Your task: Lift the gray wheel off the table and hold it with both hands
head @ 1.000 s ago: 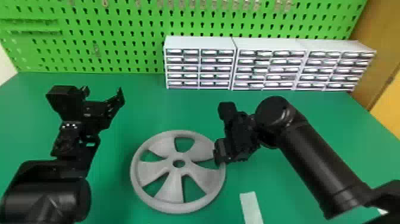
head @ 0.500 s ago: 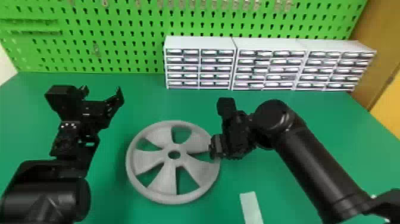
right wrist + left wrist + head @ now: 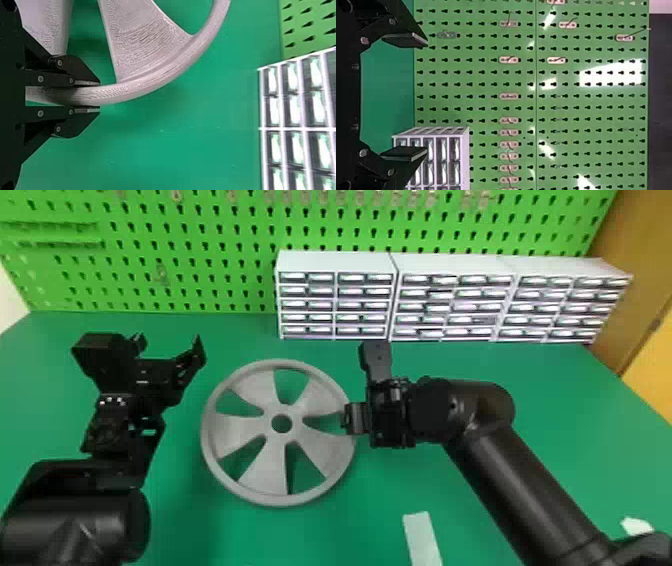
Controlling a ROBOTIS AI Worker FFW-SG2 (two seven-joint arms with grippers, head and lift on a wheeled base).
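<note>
Wheel [image 3: 270, 465] count: one, gray all over, held by the right gripper [image 3: 347, 421] in the middle of the head view. It is big and round, with a thick, smooth rim, five wide spokes, five gaps between them and one round hole in the center. The spokes are thin near the center and get fat near the rim. In the right wrist view, tiny lines run all over the gray, like the lines on a fingertip. The green table [image 3: 350, 530] shows through the gaps. I cannot tell if any part of the wheel touches the table.

There are two grippers. The right gripper [image 3: 99, 96] has its two flat fingers closed on the rim, one on each side. The left gripper [image 3: 169, 340] is on the other side of the wheel, near it but apart. In the left wrist view its two fingers are spread wide, with nothing held between them.

Three white drawer cabinets [image 3: 335, 262] stand in a row at the back of the table, each with five rows of drawers. Behind them is a green pegboard [image 3: 225, 270] with many metal hooks [image 3: 508, 59]. One white strip [image 3: 422, 537] lies on the table nearer the robot, and one small white piece [image 3: 637, 526] is beside the right arm
</note>
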